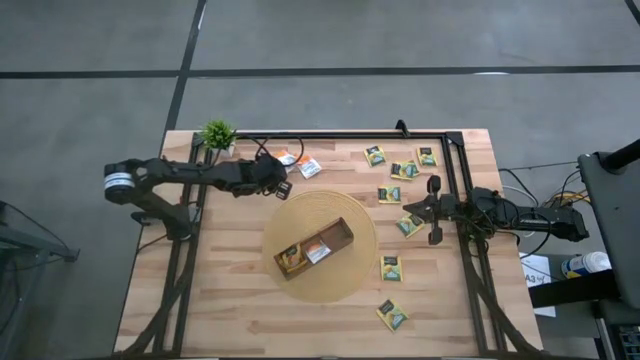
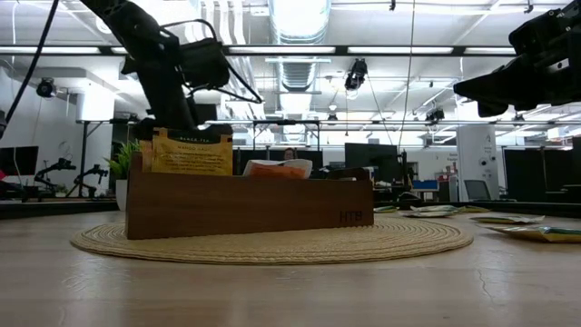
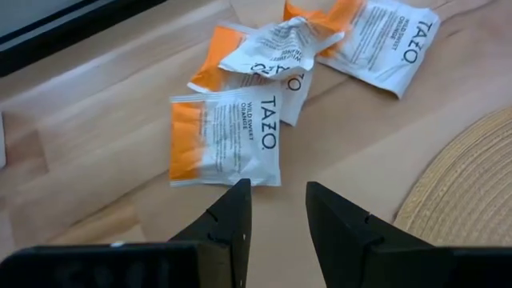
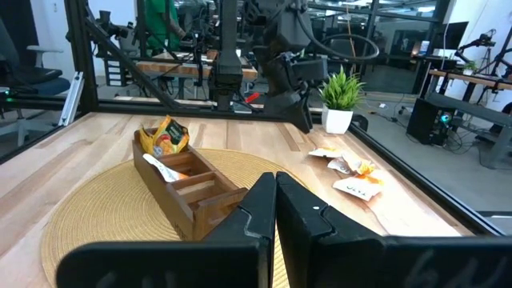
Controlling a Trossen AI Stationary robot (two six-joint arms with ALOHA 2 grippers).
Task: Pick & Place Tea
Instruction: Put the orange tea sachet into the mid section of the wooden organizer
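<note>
My left pincer [image 3: 276, 212] hovers over the bare wood of the table [image 1: 240, 310], its two dark fingers set a small way apart with nothing between them; that narrow gap suits a thin paper packet taken edge-on. Just ahead of my fingertips lies a white-and-orange tea sachet [image 3: 226, 136], flat, with two or three more overlapping in a loose pile just beyond it [image 3: 276, 48]. Off to one side of the pincer begins the round woven mat [image 3: 464, 184], which carries the long wooden tray [image 1: 315, 247]. The tray already holds a few sachets stood in its compartments, so I judge it is where the tea goes.

My right pincer [image 4: 276, 204] is pressed fully closed and empty, waiting across the mat from the left one, with green-and-yellow sachets [image 1: 392, 193] scattered on the table close around it.
</note>
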